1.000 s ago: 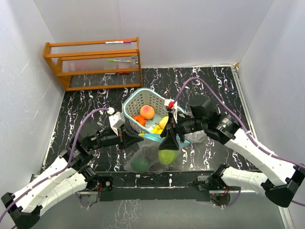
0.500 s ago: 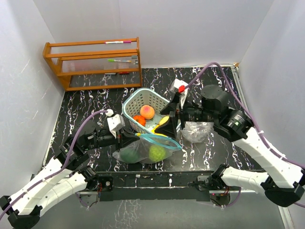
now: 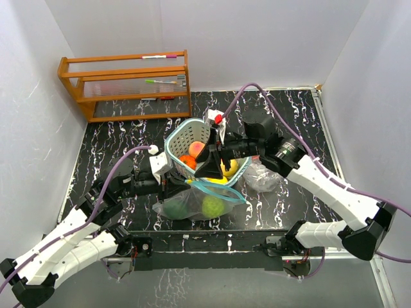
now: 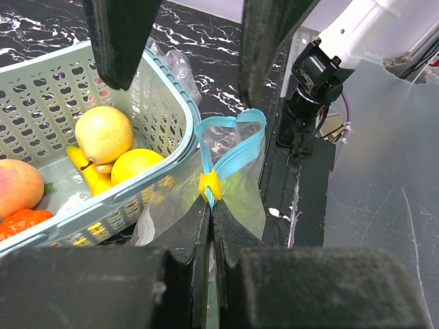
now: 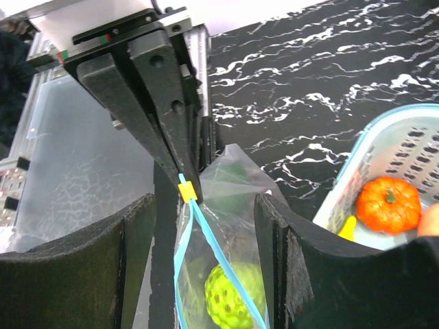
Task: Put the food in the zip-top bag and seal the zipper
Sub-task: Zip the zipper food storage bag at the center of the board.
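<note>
Presently, reading left to right.

Left gripper [image 4: 209,218]: claw pressed together, pinching the zip-top bag [image 3: 192,199] by its teal zipper track, right at the yellow slider [image 4: 210,185]. The bag hangs from that one pinch, its mouth drooping open as a loop toward the basket.

In the bag: a dark green piece [image 3: 173,209] and a bumpy light green fruit [image 5: 230,298]. The rest of the food sits in the teal basket [image 4: 41,82]: a peach [image 3: 198,149], an orange piece [image 5: 387,204], a yellow pear [image 4: 103,132], a lemon [image 4: 134,164].

Right gripper [image 3: 213,168]: claw spread, nothing between the fingers, poised over the near side of the basket, just beyond the bag's mouth.

Crumpled clear plastic [image 3: 262,176] lies on the table, right of the basket.

Risks, as judged:
- The fruits are glossy and rounded. A grip off centre may squirt one out, or push it in among its neighbours.
- The bag's mouth is limp and held at one end only. A fruit dropped onto the track could fold the mouth shut or roll off onto the table.
- Added weight pulls on a thin pinch, and the track may slide out of the left claw.
- The wrist views show the two claws close together, so reaching for the mouth risks a knock.
- The basket's rim touches the bag and may snag it if the bag is pulled.
</note>
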### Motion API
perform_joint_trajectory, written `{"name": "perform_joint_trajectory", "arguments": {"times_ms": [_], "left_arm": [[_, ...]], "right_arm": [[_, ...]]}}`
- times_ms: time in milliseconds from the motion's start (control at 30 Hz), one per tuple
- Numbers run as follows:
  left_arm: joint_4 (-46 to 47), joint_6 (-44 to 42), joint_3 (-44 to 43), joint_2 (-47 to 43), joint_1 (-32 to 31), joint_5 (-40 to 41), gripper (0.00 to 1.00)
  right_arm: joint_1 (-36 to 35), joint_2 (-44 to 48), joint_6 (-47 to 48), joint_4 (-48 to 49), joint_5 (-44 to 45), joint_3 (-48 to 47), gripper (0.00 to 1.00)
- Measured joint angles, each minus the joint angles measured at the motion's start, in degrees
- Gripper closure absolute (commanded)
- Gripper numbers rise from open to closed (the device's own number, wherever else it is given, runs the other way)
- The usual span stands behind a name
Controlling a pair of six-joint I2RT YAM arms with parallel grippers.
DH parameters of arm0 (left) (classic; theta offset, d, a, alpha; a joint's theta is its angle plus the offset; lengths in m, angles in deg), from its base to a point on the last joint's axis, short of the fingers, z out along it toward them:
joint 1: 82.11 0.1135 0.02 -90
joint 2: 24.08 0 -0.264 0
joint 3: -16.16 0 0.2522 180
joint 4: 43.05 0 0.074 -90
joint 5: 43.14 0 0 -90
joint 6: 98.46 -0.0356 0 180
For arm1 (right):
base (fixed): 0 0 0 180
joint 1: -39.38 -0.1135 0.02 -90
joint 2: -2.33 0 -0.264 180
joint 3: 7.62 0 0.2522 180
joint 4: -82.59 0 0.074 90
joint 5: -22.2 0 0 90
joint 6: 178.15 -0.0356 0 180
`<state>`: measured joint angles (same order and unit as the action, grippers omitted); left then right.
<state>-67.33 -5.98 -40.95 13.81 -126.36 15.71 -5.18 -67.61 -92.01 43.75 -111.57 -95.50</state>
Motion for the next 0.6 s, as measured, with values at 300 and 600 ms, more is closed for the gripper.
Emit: {"name": "perform_joint_trajectory", "arguments": {"times_ms": [300, 600], "left_arm": [[-0.3, 0.0, -0.2, 0.3, 0.0, 0.1, 1.00], [-0.2, 0.1, -0.2, 0.3, 0.0, 0.3, 1.00]], "right_arm": [[-2.9, -1.1, 0.8, 3.3, -5.9, 3.8, 0.31], [-3.6, -1.1, 0.8, 4.6, -4.8, 5.4, 0.35]]}}
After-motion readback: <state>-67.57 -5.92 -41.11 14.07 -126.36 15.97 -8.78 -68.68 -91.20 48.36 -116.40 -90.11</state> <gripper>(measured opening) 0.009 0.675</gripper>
